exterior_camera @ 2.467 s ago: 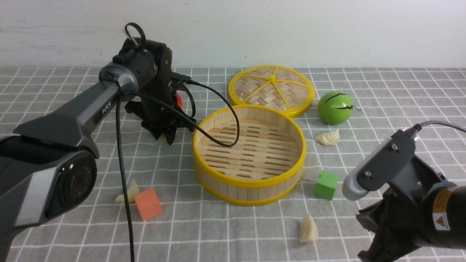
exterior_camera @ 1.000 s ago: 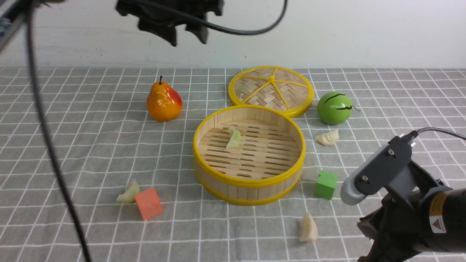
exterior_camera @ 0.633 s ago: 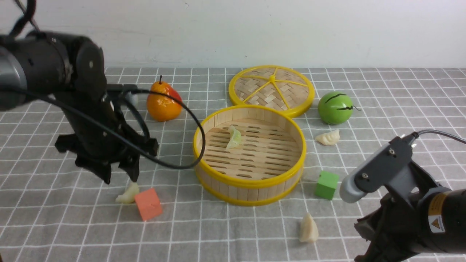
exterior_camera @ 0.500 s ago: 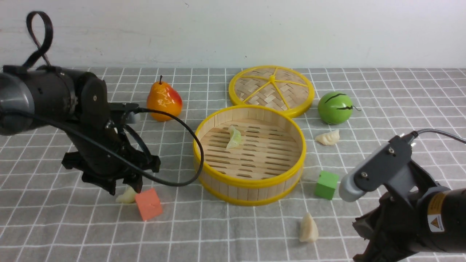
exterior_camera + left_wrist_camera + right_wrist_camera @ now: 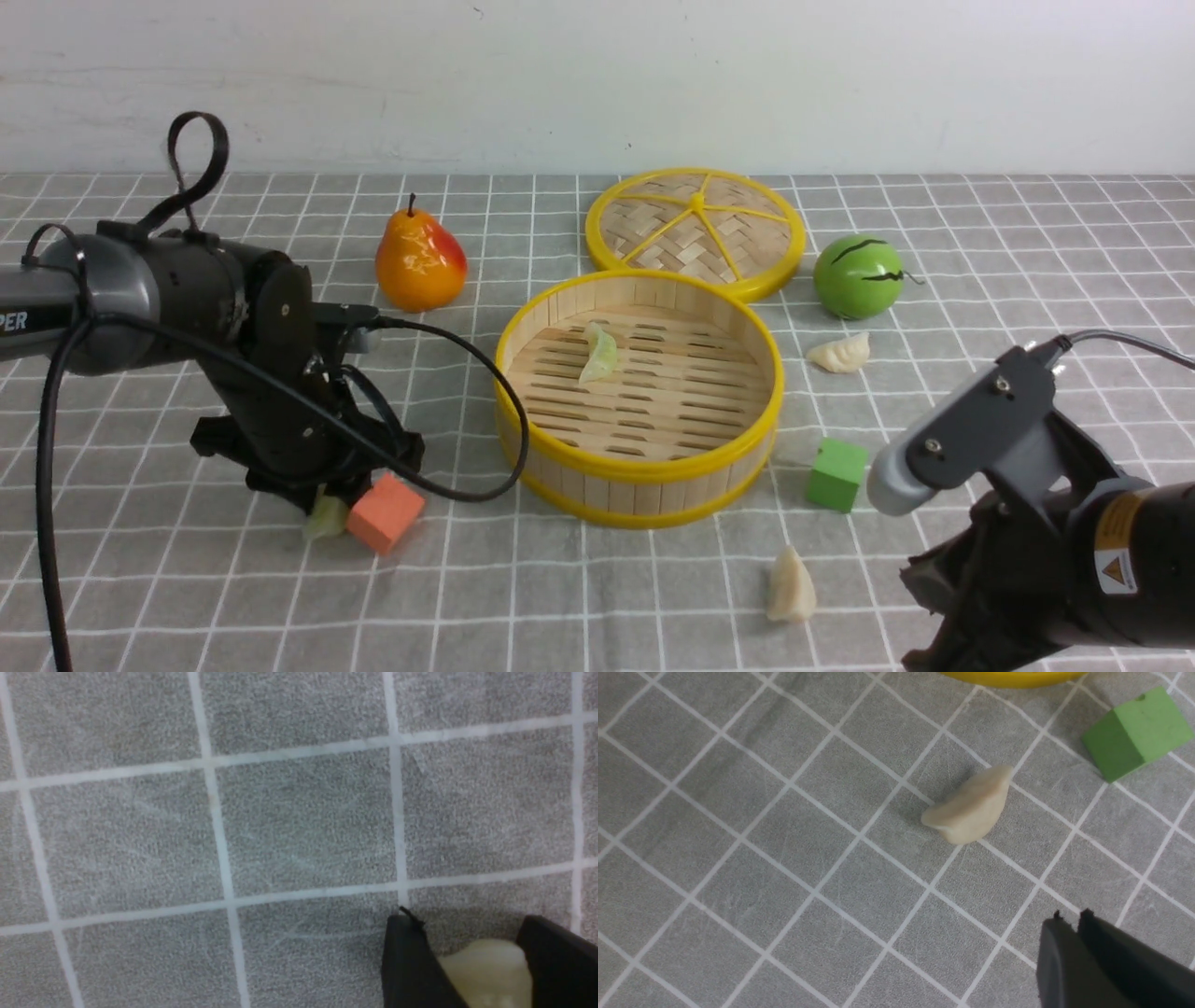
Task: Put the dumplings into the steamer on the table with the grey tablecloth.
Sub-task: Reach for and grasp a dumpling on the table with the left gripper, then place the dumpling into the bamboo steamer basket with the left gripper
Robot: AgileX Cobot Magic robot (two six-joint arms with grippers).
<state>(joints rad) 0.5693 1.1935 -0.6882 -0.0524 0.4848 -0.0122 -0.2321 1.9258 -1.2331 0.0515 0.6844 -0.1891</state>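
The steamer (image 5: 644, 471) stands mid-table on the grey tablecloth (image 5: 579, 597), with one greenish dumpling (image 5: 599, 353) on its slatted floor. My left gripper (image 5: 327, 504) is down on the cloth to the steamer's left, shut on a cream dumpling (image 5: 324, 520). In the left wrist view this dumpling (image 5: 486, 970) fills the gap between the two fingers of the gripper (image 5: 467, 924). A third dumpling (image 5: 840, 355) lies right of the steamer. A fourth (image 5: 791, 586) lies in front of it and also shows in the right wrist view (image 5: 966, 812). My right gripper (image 5: 1071, 915) is shut and empty, above the cloth near it.
An orange cube (image 5: 385, 512) touches the left gripper's right side. A green cube (image 5: 836, 474) sits by the steamer's front right. The woven lid (image 5: 695, 229), a pear (image 5: 420, 261) and a green melon ball (image 5: 859, 275) stand behind. The left arm's cable hangs by the steamer's left wall.
My left arm let a dumpling go in the steamer, swung left and came down onto the dumpling by the orange cube, nudging the cube. The right arm barely moved.
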